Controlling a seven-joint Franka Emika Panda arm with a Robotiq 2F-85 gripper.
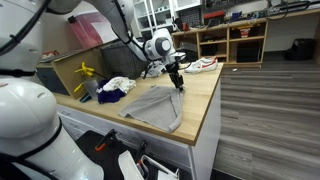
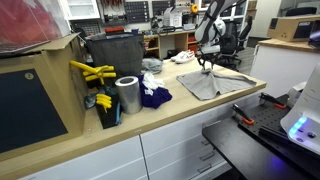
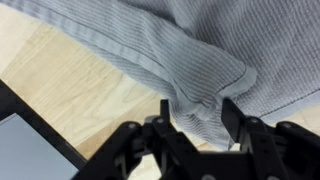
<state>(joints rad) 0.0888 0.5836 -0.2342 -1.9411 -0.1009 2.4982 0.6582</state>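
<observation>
Our fingers (image 3: 232,112) stand parted, with a raised fold of the gray cloth (image 3: 190,50) between them. The gripper (image 1: 177,80) points down over this cloth, which lies spread on the wooden counter (image 1: 205,100) near its edge. A blue cloth (image 2: 155,96) lies on the counter too.

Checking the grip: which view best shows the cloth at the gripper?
Wrist view: close up, the cloth bunches into a fold inside the gripper. Both exterior views show the cloth spread on the counter, the fold small but visible.
</observation>
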